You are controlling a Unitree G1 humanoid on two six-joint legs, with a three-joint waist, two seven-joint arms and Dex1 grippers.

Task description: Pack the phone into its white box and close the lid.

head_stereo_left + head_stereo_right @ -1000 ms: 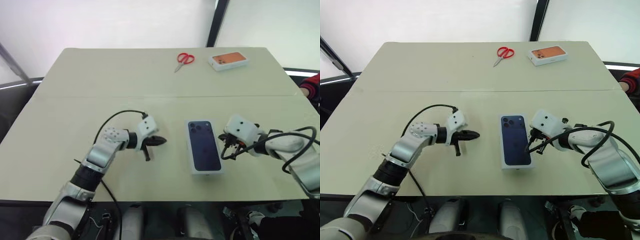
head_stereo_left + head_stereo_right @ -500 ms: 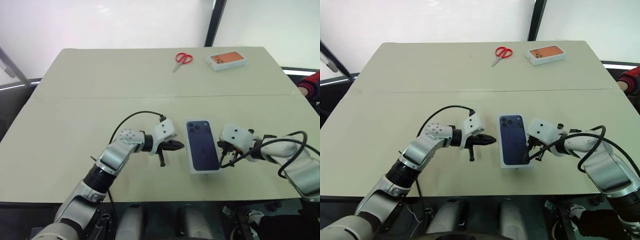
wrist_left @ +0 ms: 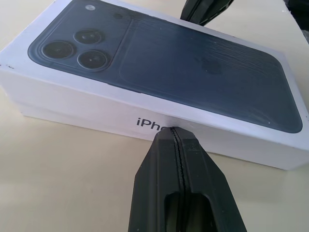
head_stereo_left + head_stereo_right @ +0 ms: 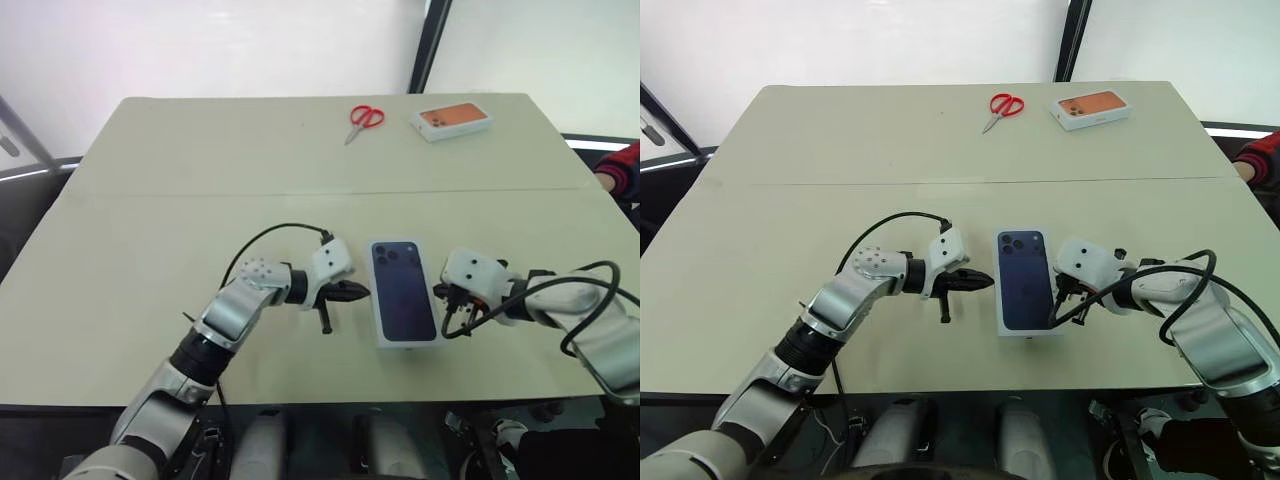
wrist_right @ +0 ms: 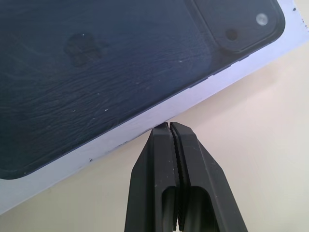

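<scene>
Lid (image 4: 404,291) sits on the box; both hands, left hand (image 4: 358,292) and right hand (image 4: 447,302), fingers together, flank its long sides and should press evenly inward to square it.

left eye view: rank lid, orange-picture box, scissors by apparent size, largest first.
1. the lid, clearly largest, though it also lies nearest the camera.
2. the white box with orange picture, clearly larger than the scissors, both at the table's far end.
3. the red-handled scissors.

Dark letters reading "iPh" are showing on the long white side wall of the shallow white cardboard lid (image 3: 145,113) with the dark blue phone picture, the remaining letters lying hidden behind the black closed left gripper (image 3: 175,133).
</scene>
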